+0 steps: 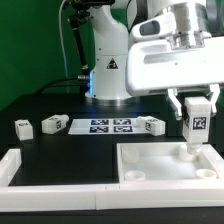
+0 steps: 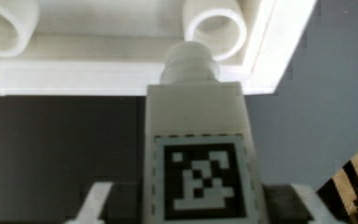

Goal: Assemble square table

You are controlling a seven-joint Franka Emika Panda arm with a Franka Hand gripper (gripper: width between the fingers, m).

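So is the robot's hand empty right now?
No, the gripper is shut on a white tagged leg, holding it upright.

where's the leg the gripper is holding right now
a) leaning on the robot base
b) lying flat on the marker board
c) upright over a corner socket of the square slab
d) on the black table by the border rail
c: the gripper holds the leg upright, its lower end at a corner socket of the square slab.
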